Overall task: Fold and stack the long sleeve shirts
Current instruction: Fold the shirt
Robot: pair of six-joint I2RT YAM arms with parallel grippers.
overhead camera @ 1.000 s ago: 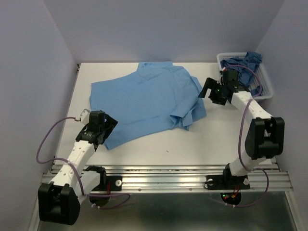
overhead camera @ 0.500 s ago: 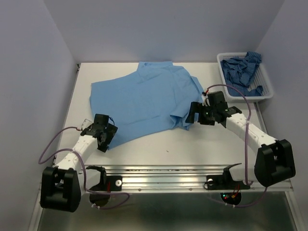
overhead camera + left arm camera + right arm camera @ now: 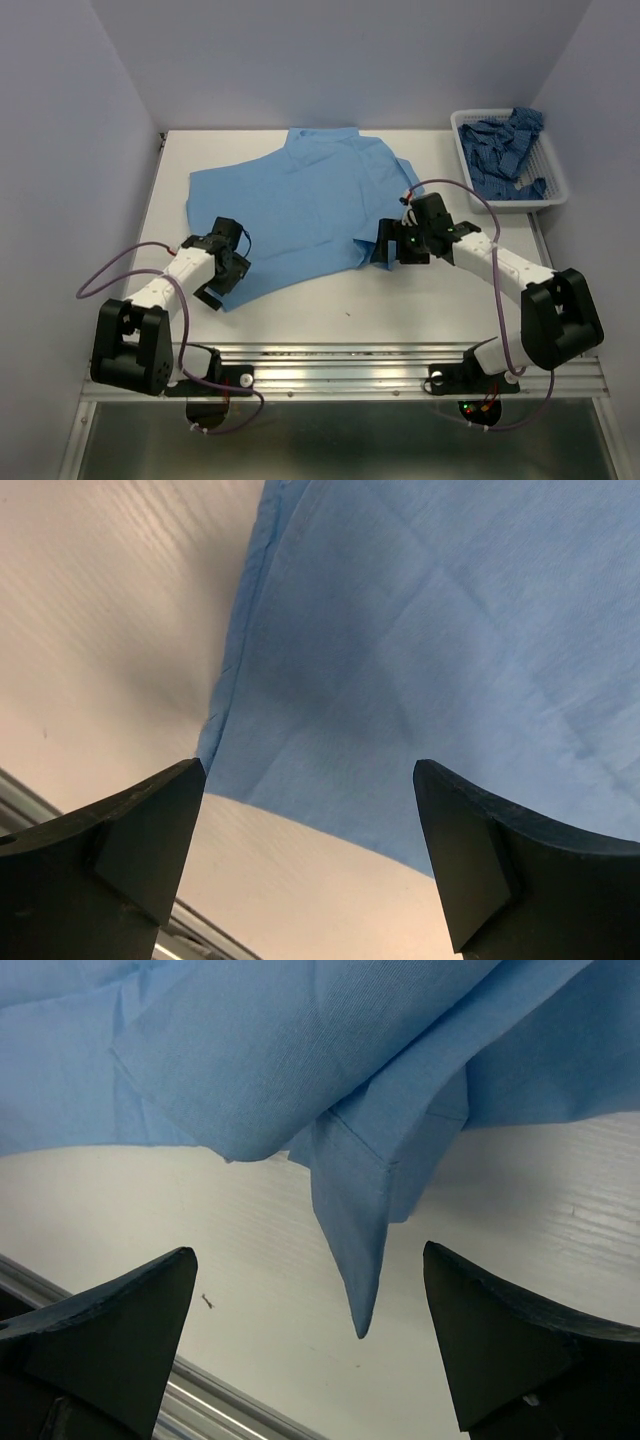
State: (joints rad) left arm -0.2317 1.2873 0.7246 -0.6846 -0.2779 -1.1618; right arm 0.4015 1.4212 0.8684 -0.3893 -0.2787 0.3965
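A light sky-blue long sleeve shirt lies spread across the middle of the white table, its right sleeve folded in over the body. My left gripper is open at the shirt's near-left corner; in the left wrist view the shirt's hem corner lies just past the open left gripper. My right gripper is open at the folded sleeve's near end. In the right wrist view the pointed cuff hangs between the open fingers of the right gripper, untouched. A darker patterned shirt lies crumpled in the basket.
The white mesh basket stands at the far right corner. A metal rail runs along the table's near edge. Pale walls close in the left, back and right sides. A small dark speck lies on the table in front of the shirt.
My right arm has swung from the basket down to the folded sleeve's near end. My left gripper has moved in onto the shirt's near-left corner. Both stayed open.
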